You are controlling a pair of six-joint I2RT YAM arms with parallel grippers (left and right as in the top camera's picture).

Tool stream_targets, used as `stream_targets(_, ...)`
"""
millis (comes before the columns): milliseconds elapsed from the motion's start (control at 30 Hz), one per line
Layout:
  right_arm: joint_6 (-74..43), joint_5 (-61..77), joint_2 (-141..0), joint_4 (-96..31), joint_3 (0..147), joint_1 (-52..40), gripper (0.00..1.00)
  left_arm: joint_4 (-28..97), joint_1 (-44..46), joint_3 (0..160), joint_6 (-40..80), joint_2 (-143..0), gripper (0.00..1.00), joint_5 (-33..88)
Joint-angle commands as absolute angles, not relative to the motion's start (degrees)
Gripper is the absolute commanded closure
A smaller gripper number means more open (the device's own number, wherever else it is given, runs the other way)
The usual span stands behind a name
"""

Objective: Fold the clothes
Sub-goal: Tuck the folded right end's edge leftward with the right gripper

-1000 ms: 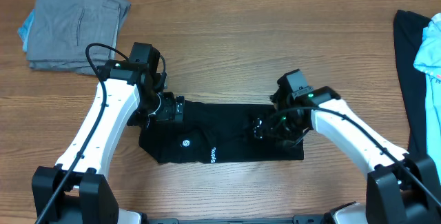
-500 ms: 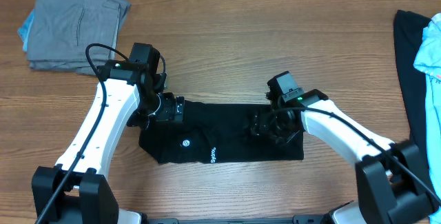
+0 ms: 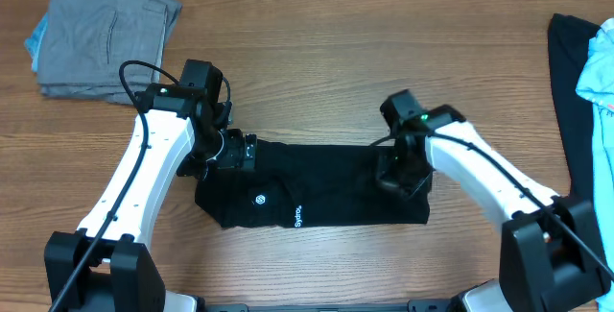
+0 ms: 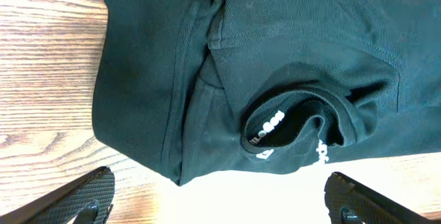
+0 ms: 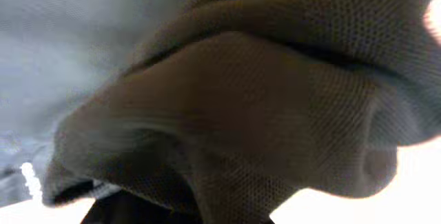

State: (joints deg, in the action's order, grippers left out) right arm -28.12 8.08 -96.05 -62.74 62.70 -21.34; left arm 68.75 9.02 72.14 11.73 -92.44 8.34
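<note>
Black shirt (image 3: 307, 197): a long folded band lying on the surface (image 3: 317, 62). Left claw (image 4: 219, 182): fingers wide apart, over one end. Right claw (image 3: 398, 173): buried in cloth at the other end — grip I cannot tell. Next, I judge: fold the band crosswise.

- Table (image 3: 317, 72) — brown wood, its grain running left to right in the overhead view, with faint long seams between the boards.
- In the left wrist view its surface looks paler and streaked, washed out to white glare along the lower edge.
</note>
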Motion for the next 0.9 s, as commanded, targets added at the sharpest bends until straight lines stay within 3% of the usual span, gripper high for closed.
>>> stream_targets(0, -21.98, 5.8, -95.46, -71.11, 70.37, -19.97, 0.96, 68.75, 9.02, 72.44, 11.57, -92.64, 0.0, 8.36)
stream_targets(267, -18.59, 6.07, -95.48, -78.5, 73.08, -20.32, 0.96, 68.53, 9.02, 72.44, 11.57, -92.64, 0.0, 8.38)
stream_targets(733, -23.92, 12.43, -99.35, -67.55, 72.77, -33.15, 0.88, 68.79, 9.04, 72.44, 11.62, -92.64, 0.0, 8.45)
stream_targets(767, -24.29, 12.56, -99.98, -66.41, 72.75, -34.04, 0.76, 68.79, 9.04, 72.44, 11.62, -92.64, 0.0, 8.45)
stream_targets(833, -24.27, 12.53, -101.06, -65.1, 72.77, -35.51, 0.25, 68.82, 9.04, 72.44, 11.62, -92.64, 0.01, 8.45)
stream_targets(867, -24.36, 12.53, -101.43, -64.97, 72.77, -35.92, 0.05, 68.86, 9.04, 72.44, 11.6, -92.64, 0.0, 8.45)
